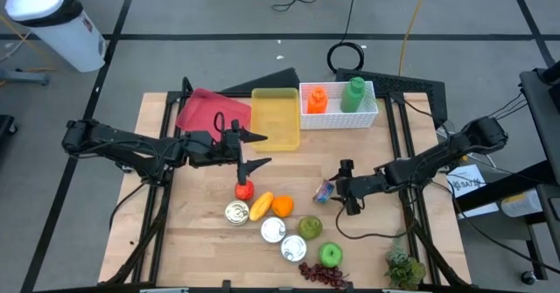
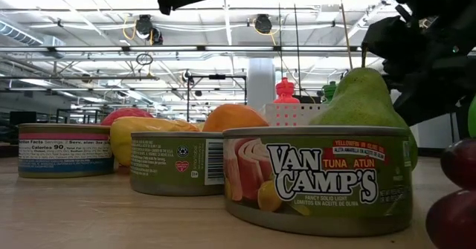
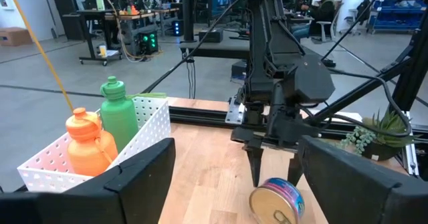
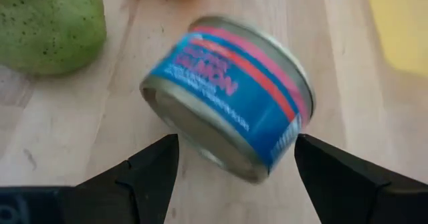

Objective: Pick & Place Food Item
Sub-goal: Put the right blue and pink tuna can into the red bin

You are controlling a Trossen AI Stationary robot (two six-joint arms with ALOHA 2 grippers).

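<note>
One can [image 1: 325, 191] beside right pincer [image 1: 344, 188]

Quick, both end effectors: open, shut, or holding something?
Left end effector: open, empty, above the table.
Right end effector: open, straddling the tilted blue can, not gripping it.

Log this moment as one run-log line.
left gripper: open, above red pepper | right gripper: open, at blue tilted can | can: not gripped

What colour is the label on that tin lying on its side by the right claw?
Blue with a pink-red stripe; the tin shows best in the right wrist view.
</note>
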